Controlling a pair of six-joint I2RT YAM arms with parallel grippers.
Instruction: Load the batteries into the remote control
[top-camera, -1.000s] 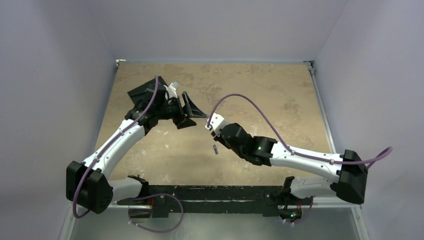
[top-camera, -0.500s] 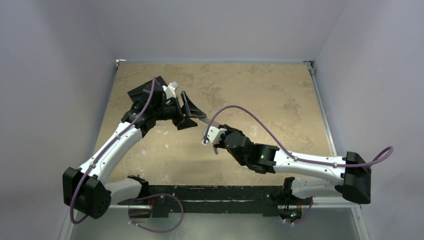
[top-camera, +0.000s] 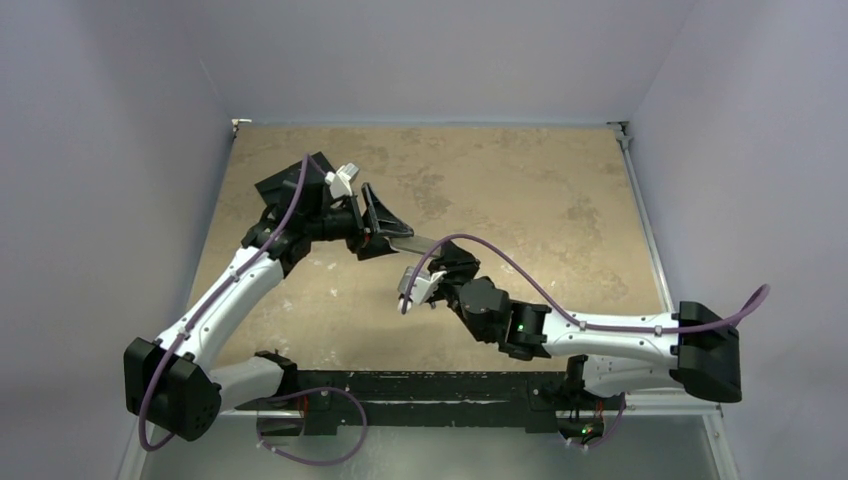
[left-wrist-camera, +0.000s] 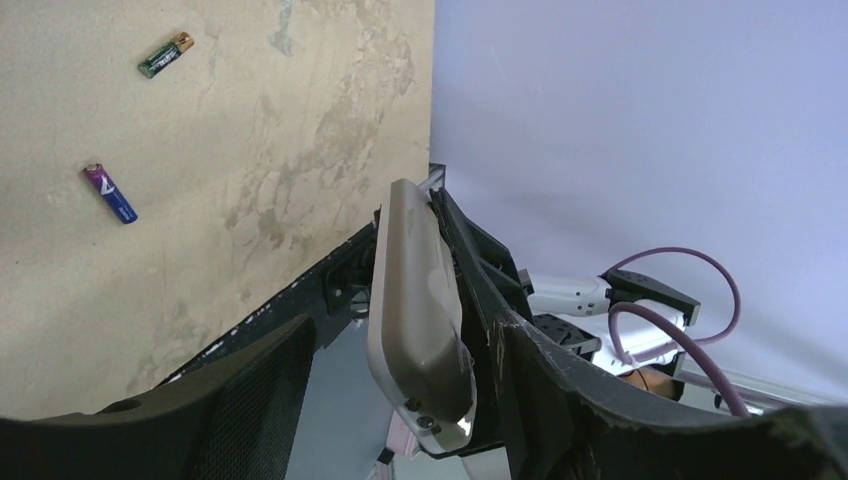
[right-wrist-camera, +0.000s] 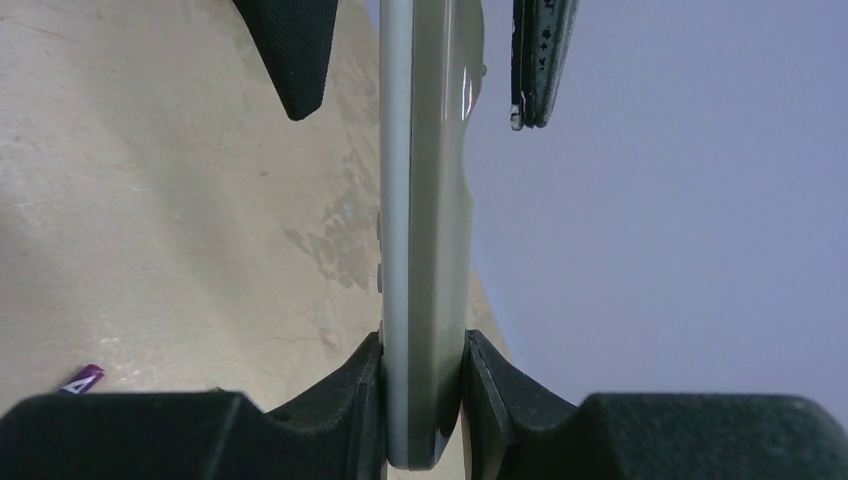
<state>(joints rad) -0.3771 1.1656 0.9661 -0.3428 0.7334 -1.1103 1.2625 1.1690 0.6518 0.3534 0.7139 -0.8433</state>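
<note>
The remote control (right-wrist-camera: 422, 220) is held edge-on above the table, grey back to the right, with my right gripper (right-wrist-camera: 420, 345) shut on its near end. It shows as a grey strip (top-camera: 412, 240) between the two grippers in the top view. My left gripper (left-wrist-camera: 400, 330) stands open around the remote's (left-wrist-camera: 415, 300) other end, which lies close to one finger, with a gap to the other finger (left-wrist-camera: 250, 390). Two batteries lie apart on the table: a green, gold-tipped one (left-wrist-camera: 165, 55) and a purple one (left-wrist-camera: 110, 193), the purple one also below the right gripper (right-wrist-camera: 80, 380).
A black square slab (top-camera: 290, 185) sits at the back left, partly behind the left arm. The tan table (top-camera: 520, 190) is walled at the back and sides. A black rail (top-camera: 430, 385) runs along its near edge between the arm bases.
The right arm has raised and turned its gripper with the remote. The remote's far end now lies between the left gripper's fingers, and the left arm has shifted slightly.
</note>
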